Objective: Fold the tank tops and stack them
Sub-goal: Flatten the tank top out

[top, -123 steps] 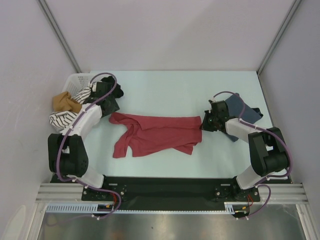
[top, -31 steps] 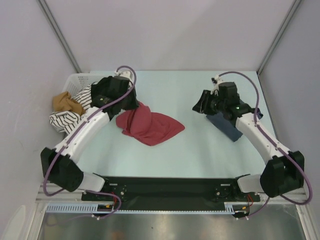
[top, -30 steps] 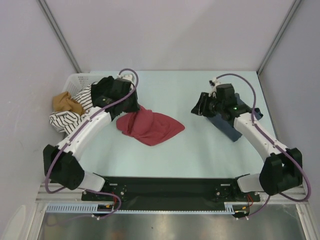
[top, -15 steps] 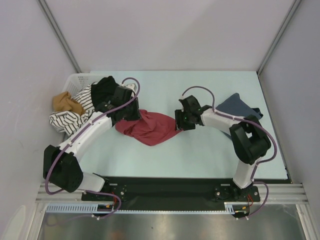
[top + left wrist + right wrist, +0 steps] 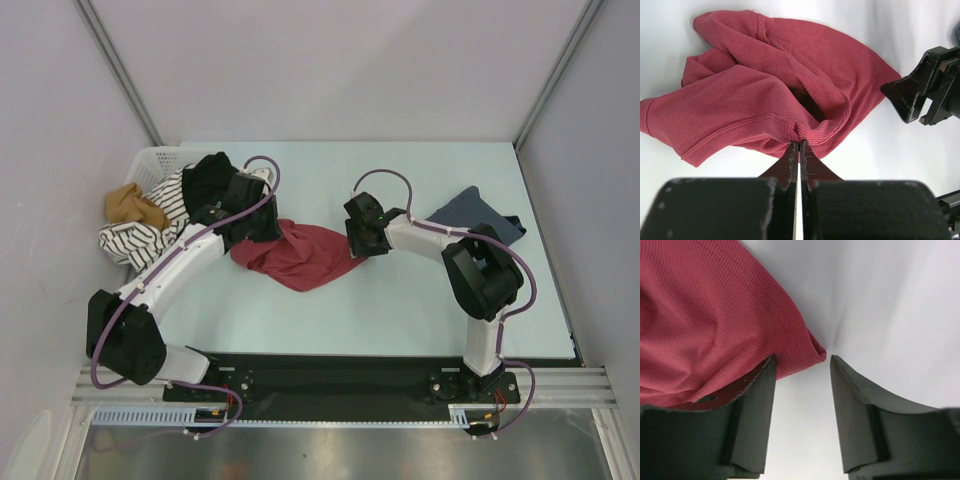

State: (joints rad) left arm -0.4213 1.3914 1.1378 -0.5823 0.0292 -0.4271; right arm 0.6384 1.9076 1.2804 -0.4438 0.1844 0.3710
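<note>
**Red top bunched between 2 hands**

Brick-red ribbed cloth, the red top (image 5: 300, 255), lies crumpled in 1 heap on the pale worktop (image 5: 330, 170), left of centre. It is 1 of 2 tank tops in view. The other, the blue top (image 5: 478, 212), lies flat as a wedge near the right edge, well apart from the red one, with the right arm's link crossing its near side.

The left hand (image 5: 799, 146) has its 2 fingers pressed together on a stitched hem at the red top's near left side. The cloth gathers into folds at the pinch.

The right hand (image 5: 802, 360) sits at the heap's right corner with a moderate gap between its 2 fingers. The corner's hemmed tip pokes into that gap. The left finger overlaps the cloth edge, and the right finger stands on bare worktop, clear of the cloth. Nothing is clamped in this hand yet.

At the far left stands 1 white basket (image 5: 150, 158). 2 more cloths spill over its near rim: 1 striped (image 5: 135, 240) and 1 tan (image 5: 130, 205).
</note>
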